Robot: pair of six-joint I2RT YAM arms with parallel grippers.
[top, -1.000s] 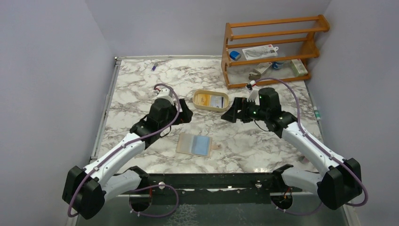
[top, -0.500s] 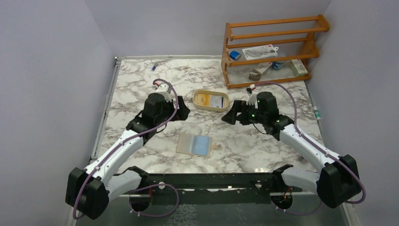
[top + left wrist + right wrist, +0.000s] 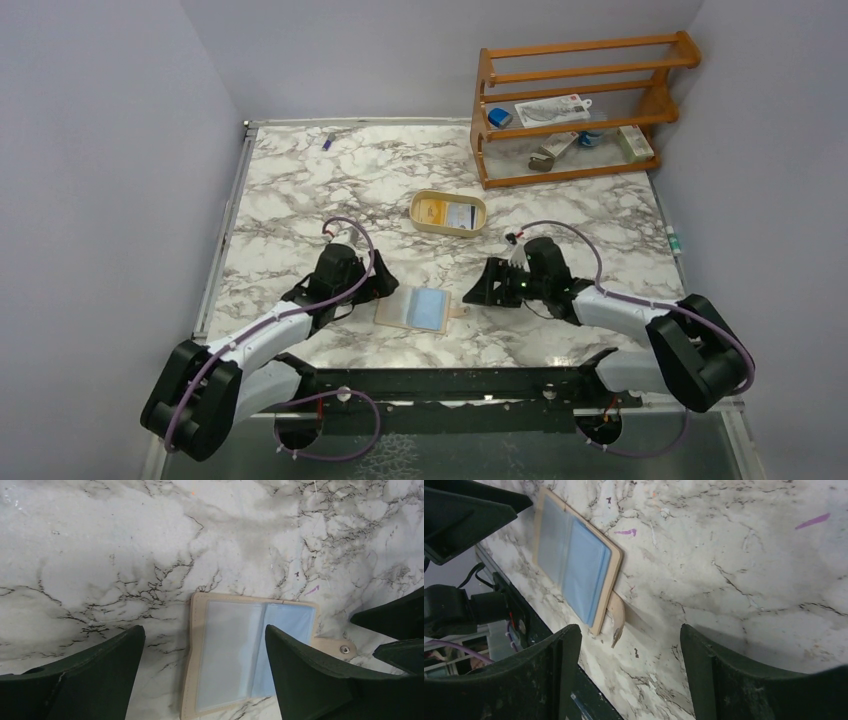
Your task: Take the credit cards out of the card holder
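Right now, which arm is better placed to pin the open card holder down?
Probably the left. The left gripper, open, has the whitish half of the card holder between its fingers. The right gripper, open, is short of it; only the snap strap lies before its fingers.

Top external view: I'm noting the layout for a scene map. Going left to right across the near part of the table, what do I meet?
left gripper → card holder, lying open → right gripper

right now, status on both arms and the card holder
Left fingers and right fingers open, empty, flanking the card holder. Holder open on the table, light blue card inside. Nothing in the way.
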